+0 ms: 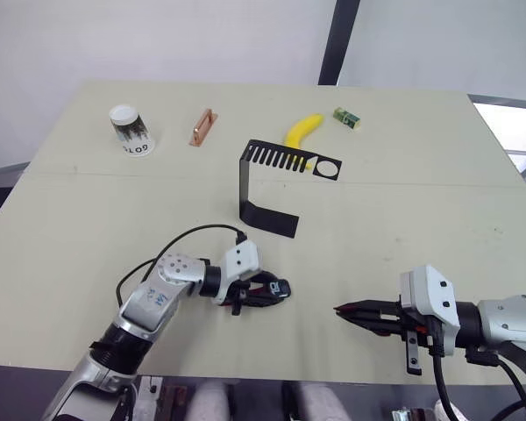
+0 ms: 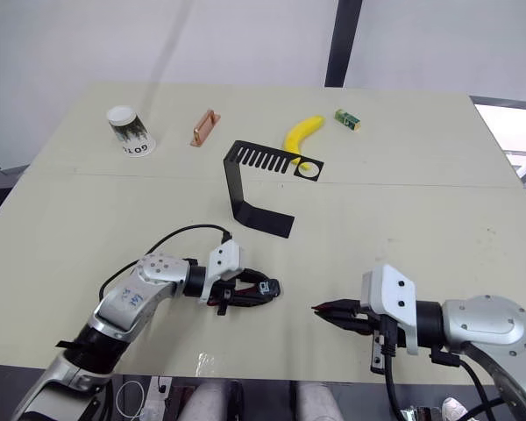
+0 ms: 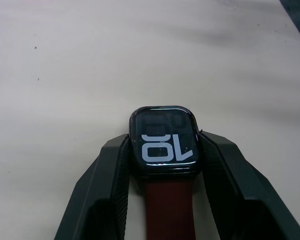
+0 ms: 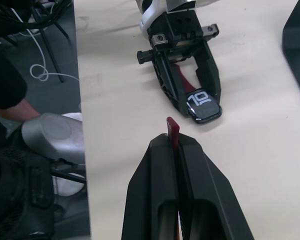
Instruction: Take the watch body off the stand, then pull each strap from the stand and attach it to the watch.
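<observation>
Two grippers work low over the near counter [image 1: 403,219]. The left gripper [image 3: 162,165] clamps the watch body [image 3: 163,141], one dark red strap [image 3: 167,210] already joined. The right gripper [image 4: 176,145], clenched, pinches the second strap [image 4: 172,131] just right of it. The stand [image 1: 272,189] sits farther back.

Bright, even light, soft shadows under the stand [image 1: 267,189], and near fingers [image 3: 97,200] slightly blurred.
</observation>
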Motion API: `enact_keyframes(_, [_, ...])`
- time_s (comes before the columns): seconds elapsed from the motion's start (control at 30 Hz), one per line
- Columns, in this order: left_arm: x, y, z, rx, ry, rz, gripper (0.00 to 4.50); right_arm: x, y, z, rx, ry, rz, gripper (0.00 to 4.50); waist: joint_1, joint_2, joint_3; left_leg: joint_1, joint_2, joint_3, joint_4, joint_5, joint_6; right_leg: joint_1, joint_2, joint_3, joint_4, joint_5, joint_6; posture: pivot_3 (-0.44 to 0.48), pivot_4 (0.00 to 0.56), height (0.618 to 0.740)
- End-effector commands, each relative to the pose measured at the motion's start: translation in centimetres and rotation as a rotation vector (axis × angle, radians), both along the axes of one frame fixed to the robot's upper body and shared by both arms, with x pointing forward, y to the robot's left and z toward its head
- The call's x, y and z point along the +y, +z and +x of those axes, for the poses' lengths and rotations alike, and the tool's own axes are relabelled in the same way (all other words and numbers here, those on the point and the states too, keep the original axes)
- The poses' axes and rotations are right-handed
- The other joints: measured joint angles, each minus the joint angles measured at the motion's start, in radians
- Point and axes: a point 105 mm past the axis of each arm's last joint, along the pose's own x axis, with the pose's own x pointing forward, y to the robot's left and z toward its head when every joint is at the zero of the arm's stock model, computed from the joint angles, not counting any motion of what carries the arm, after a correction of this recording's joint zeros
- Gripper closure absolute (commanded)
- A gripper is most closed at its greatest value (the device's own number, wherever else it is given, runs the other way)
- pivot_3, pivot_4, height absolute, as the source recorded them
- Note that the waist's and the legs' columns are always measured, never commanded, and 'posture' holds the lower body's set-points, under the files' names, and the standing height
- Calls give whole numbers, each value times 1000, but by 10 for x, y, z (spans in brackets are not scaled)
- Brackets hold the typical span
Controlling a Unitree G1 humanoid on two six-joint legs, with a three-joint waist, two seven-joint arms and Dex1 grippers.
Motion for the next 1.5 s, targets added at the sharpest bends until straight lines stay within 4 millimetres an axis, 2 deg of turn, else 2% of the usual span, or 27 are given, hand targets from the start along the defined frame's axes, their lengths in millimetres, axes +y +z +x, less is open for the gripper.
enact_keyframes(0.03, [-2, 36, -2, 201, 13, -157, 2905, 5, 7, 13, -161, 26, -81, 4500, 0, 0, 0, -1, 0, 0, 1, 0, 0, -1, 0, 0, 1, 0, 0, 0, 150, 740])
enact_keyframes(0.2, [-1, 56, -4, 376, 23, -263, 2905, 12, 11, 33, -355, 46, -197, 4500, 0, 0, 0, -1, 0, 0, 1, 0, 0, -1, 0, 0, 3, 0, 0, 0, 150, 740])
enact_keyframes(0.3, [1, 61, -3, 428, 32, -294, 2905, 15, 13, 43, -414, 27, -225, 4500, 0, 0, 0, 0, 0, -1, 1, 0, 0, -1, 0, 0, 3, 0, 0, 0, 150, 740])
enact_keyframes(0.43, [2, 66, 1, 418, 55, -303, 2905, 25, 22, 55, -505, 17, -263, 4500, -1, 0, 0, 0, 0, -1, 1, 0, -1, -2, 0, 0, 3, 0, 0, 0, 150, 740])
enact_keyframes(0.63, [-1, 67, 2, 418, 64, -313, 2905, 31, 24, 64, -567, 1, -288, 4500, 0, 0, 0, -1, 0, -1, 1, 0, -1, -2, -1, 0, 5, 0, 0, 0, 150, 740])
enact_keyframes(1.03, [-6, 67, 4, 412, 91, -333, 2905, 42, 27, 62, -614, 32, -286, 4500, -2, 0, 0, 0, 0, -1, 1, 0, -1, -2, 0, 0, 6, 0, 0, 0, 150, 740])
enact_keyframes(1.5, [-2, 64, 7, 427, 108, -337, 2905, 39, 27, 59, -621, 28, -297, 4500, -1, 0, 0, 0, 0, -1, 1, 0, -1, -2, -1, 0, 6, 0, 0, 0, 150, 740])
